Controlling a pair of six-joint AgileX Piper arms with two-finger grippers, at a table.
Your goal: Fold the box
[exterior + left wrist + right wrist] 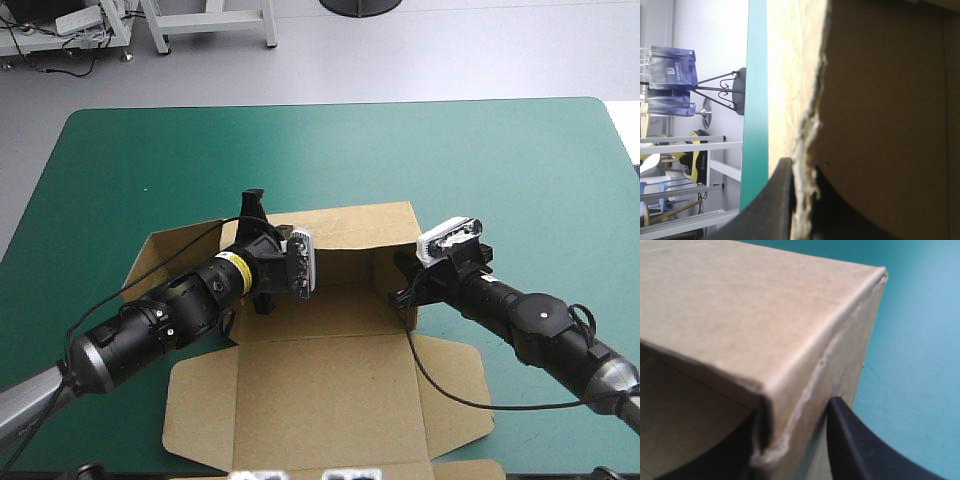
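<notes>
The brown box (345,232) sits mid-table with its back wall and side walls raised, and its lid (320,400) lies flat toward the front edge. My left gripper (262,288) is at the box's back wall; in the left wrist view my left gripper (801,169) is shut on the torn board edge (810,125). At the right wall is my right gripper (404,292). In the right wrist view my right gripper (796,407) pinches the corner wall (805,390), one finger (860,450) outside the box and the other inside.
A side flap (158,258) of the box lies spread on the teal-green cover (520,170) to the left. The lid's side flaps (455,385) stick out at the front. Bare cover lies behind and to both sides of the box.
</notes>
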